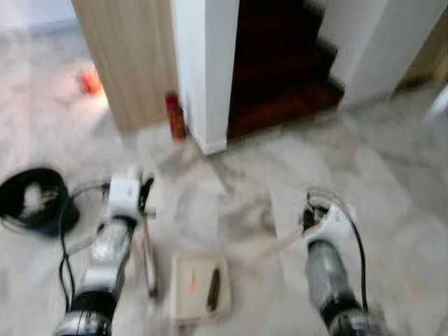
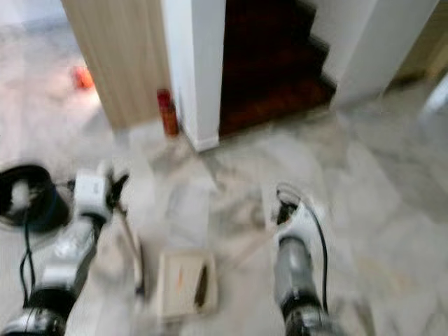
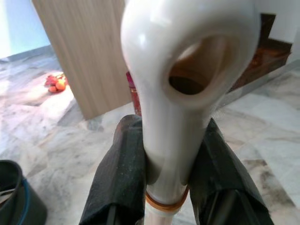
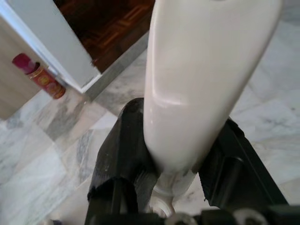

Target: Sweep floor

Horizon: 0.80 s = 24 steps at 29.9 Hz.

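Note:
A cream dustpan (image 1: 199, 283) lies on the marble floor between my arms, with a dark scrap and an orange scrap in it. Its long handle rises to my right gripper. In the left wrist view, my left gripper (image 3: 171, 140) is shut on the white broom handle's looped end (image 3: 187, 56). My right gripper (image 1: 308, 213) is shut on the dustpan's cream handle (image 4: 206, 70), which slants down towards the dustpan. The broom's head is blurred and cannot be made out.
A black bin (image 1: 31, 199) stands on the floor to the left. Ahead are a wooden panel (image 1: 129, 56), a red can (image 1: 175, 115) at its foot, a white pillar (image 1: 206, 70) and dark wooden stairs (image 1: 280, 63). Orange-red items (image 1: 89, 79) lie at the far left.

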{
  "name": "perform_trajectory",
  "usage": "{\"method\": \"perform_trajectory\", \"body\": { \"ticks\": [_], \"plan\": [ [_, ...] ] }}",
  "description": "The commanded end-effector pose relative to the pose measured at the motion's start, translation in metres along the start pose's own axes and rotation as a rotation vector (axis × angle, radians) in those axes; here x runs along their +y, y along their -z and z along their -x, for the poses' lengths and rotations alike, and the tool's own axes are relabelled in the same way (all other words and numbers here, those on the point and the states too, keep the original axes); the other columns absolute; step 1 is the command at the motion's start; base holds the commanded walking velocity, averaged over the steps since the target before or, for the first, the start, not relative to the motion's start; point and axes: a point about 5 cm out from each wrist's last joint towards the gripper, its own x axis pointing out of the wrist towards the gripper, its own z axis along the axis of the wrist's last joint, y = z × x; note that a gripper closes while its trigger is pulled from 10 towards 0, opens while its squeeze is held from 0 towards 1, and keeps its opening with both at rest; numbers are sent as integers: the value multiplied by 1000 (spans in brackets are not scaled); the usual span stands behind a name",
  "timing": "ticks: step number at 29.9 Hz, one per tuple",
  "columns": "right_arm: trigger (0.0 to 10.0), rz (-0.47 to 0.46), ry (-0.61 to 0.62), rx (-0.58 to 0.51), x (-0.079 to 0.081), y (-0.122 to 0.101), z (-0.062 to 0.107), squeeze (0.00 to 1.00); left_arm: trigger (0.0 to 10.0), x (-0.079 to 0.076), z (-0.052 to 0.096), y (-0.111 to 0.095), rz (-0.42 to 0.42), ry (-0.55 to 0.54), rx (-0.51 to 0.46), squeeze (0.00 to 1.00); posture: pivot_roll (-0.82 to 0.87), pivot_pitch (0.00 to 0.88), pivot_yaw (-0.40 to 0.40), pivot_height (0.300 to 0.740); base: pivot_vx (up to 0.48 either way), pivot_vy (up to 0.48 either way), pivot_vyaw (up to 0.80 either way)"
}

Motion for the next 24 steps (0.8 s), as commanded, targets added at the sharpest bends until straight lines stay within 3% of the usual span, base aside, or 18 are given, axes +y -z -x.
{"method": "perform_trajectory", "body": {
  "ticks": [1, 24],
  "plan": [
    [10000, 6, -11, -32, 5, -7, -2, 0, 10000, 3, -3, -10, -1, -6, -45, 0, -51, 51, -54, 740, 0, 345, 0],
    [10000, 2, -17, -34, 6, -7, -2, 0, 10000, 2, -3, -11, -7, -6, -47, 0, -47, 57, -55, 740, 0, 343, 308]
  ]
}}
